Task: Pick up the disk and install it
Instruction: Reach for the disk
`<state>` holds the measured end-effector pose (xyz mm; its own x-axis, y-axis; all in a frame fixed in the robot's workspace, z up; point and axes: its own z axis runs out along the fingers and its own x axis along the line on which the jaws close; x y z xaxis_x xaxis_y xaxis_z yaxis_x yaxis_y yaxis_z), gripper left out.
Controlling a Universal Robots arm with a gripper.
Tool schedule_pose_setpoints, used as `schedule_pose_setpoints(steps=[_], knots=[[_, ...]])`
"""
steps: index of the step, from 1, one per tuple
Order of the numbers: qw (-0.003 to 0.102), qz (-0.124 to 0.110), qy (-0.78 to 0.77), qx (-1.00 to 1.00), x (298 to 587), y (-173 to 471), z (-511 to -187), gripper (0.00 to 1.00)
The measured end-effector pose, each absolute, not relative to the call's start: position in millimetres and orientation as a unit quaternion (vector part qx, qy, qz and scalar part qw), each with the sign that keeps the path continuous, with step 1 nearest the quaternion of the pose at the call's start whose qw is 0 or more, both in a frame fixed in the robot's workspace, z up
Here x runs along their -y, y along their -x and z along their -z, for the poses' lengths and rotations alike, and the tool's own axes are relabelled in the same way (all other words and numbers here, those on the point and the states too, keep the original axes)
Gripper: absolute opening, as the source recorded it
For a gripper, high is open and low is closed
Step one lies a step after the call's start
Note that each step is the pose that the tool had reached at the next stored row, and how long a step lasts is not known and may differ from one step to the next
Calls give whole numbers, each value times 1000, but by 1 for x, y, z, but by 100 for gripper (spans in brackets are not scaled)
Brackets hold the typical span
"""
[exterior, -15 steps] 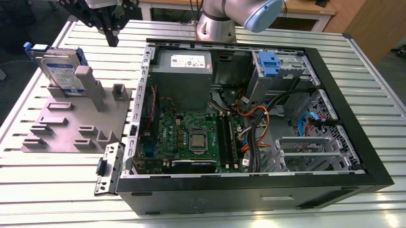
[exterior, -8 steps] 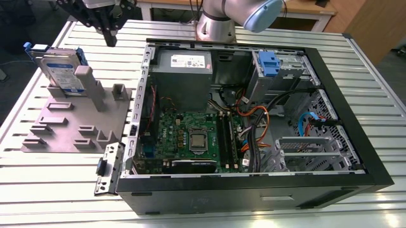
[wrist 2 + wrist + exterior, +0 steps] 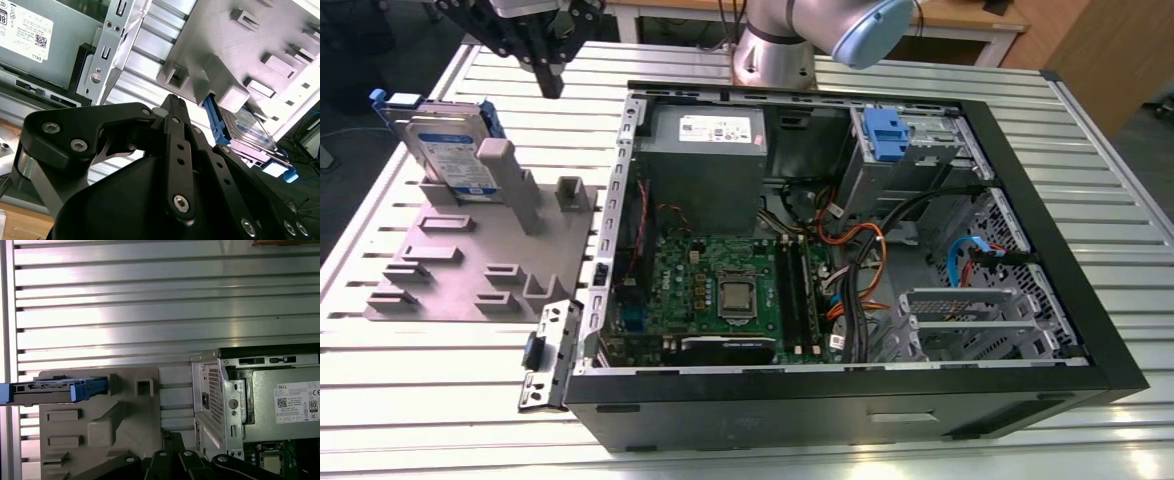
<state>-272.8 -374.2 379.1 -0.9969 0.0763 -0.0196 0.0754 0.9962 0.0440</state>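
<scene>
The disk (image 3: 450,152) stands on edge in a slot at the back of a grey fixture plate (image 3: 467,265), on the exterior view's left. It is silver-grey with a white-and-blue label and a blue bracket. The first wrist view shows the disk (image 3: 47,391) edge-on, and the second wrist view shows the disk (image 3: 248,126) behind a grey post. My gripper (image 3: 552,88) hangs above the table, higher than the disk and toward the exterior view's right of it. Its black fingers (image 3: 173,107) come together at one tip with nothing between them.
An open black computer case (image 3: 1067,250) lies beside the fixture, with a grey power supply (image 3: 704,150), a motherboard (image 3: 720,290), cables and a blue-latched drive bay (image 3: 886,135). The arm's base (image 3: 781,50) stands behind the case. Ribbed aluminium table (image 3: 400,390) surrounds everything.
</scene>
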Motion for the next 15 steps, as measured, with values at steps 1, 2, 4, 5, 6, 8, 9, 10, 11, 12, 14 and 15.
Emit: schedule_pose_setpoints(steps=[1,2,4,5,6,8,9,10,11,12,14,15], knots=[[11,-22,-38,-999,374,273,-379,11],[11,-22,-38,-999,374,273,-379,11],[11,-22,-38,-999,374,274,-379,11],[11,-22,-38,-999,374,274,-379,11],[11,-22,-38,-999,374,274,-379,11],[11,-22,-38,-999,374,274,-379,11],[11,-22,-38,-999,374,274,-379,11],[11,-22,-38,-999,374,274,-379,11],[11,-22,-38,-999,374,274,-379,11],[11,-22,-38,-999,374,274,-379,11],[11,-22,-38,-999,374,274,-379,11],[11,-22,-38,-999,374,274,-379,11]])
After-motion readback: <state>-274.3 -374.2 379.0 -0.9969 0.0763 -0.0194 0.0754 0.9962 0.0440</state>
